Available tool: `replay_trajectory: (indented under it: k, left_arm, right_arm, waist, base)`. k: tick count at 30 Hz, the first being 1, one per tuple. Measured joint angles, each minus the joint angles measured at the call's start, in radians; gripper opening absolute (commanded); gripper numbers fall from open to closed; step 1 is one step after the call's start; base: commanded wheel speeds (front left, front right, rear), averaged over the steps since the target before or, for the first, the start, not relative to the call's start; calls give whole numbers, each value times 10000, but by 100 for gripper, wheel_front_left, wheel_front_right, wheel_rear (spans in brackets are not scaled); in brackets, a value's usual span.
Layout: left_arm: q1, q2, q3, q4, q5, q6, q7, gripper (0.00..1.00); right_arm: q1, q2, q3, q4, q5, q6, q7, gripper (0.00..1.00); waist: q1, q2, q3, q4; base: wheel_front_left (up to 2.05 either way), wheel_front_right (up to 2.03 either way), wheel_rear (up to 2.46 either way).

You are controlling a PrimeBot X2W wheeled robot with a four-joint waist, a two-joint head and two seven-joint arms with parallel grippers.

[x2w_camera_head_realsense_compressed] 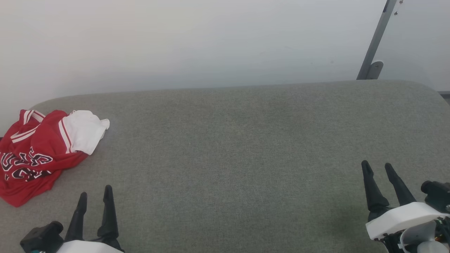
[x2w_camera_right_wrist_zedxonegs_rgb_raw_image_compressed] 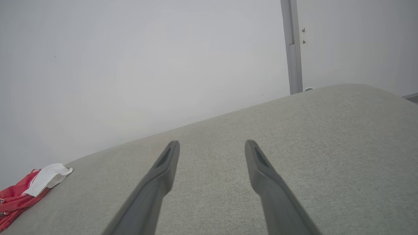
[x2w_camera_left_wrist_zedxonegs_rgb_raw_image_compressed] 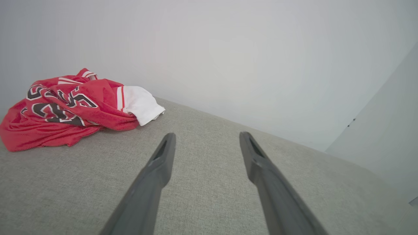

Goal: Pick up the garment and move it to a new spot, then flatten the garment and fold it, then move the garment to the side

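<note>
garment (x2w_camera_head_realsense_compressed: pixel 42 147) lay crumpled at nine o'clock, lettering perhaps too creased to read; left gripper (x2w_camera_head_realsense_compressed: pixel 96 189) and right gripper (x2w_camera_head_realsense_compressed: pixel 377 163) gaped wide, empty.

The left gripper (x2w_camera_head_realsense_compressed: pixel 95 191) sits low on the robot's left, its two dark fingers spread apart, pointing forward and holding nothing. The right gripper (x2w_camera_head_realsense_compressed: pixel 377 165) sits low on the right ahead of its white wrist casing (x2w_camera_head_realsense_compressed: pixel 400 216), fingers likewise parted and empty.

1 garment (x2w_camera_head_realsense_compressed: pixel 38 151) is lying mid-left | 1 grey table top is bearing it | 2 grippers are showing: left gripper (x2w_camera_head_realsense_compressed: pixel 95 190), right gripper (x2w_camera_head_realsense_compressed: pixel 377 163), bottom corners | 1 post (x2w_camera_head_realsense_compressed: pixel 376 38) is leaning upper right
</note>
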Motion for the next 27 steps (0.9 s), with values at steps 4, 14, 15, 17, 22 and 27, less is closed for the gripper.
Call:
replay_trajectory:
  k: [4, 14, 15, 17, 22, 27]
  left_arm:
    - [20, -19, 50, -42, 399, -33, -84, 100]
    - [80, -48, 155, -151, 1220, -90, -320, 100]
    - [94, -50, 171, -167, 1290, -119, -324, 100]
    - [155, -54, 188, -184, 1499, -136, -347, 100]
    - [195, -69, 244, -259, 1848, -163, -437, 100]
    - [209, -79, 293, -290, 2253, -180, -527, 100]
  right_arm:
    - [15, -27, 8, -69, -322, 0, -71, 100]
    - [136, -123, 8, -171, -980, 0, -194, 100]
    - [155, -125, 4, -173, -1045, 0, -222, 100]
    - [163, -132, -6, -186, -1177, 0, -257, 100]
    - [172, -171, -12, -224, -1540, 0, -337, 100]
    - [174, -196, -15, -267, -1871, 0, -414, 100]
  waist:
    - [0, 0, -15, 3]
    - [1, 0, -25, -3]
    - [1, 0, -25, -6]
    - [1, 0, -27, -15]
    - [1, 0, -33, -29]
    - [0, 0, -35, -47]
  base:
    - [0, 0, 0]
    - [0, 0, 0]
    - [0, 0, 0]
    - [0, 0, 0]
    - [0, 0, 0]
    - [0, 0, 0]
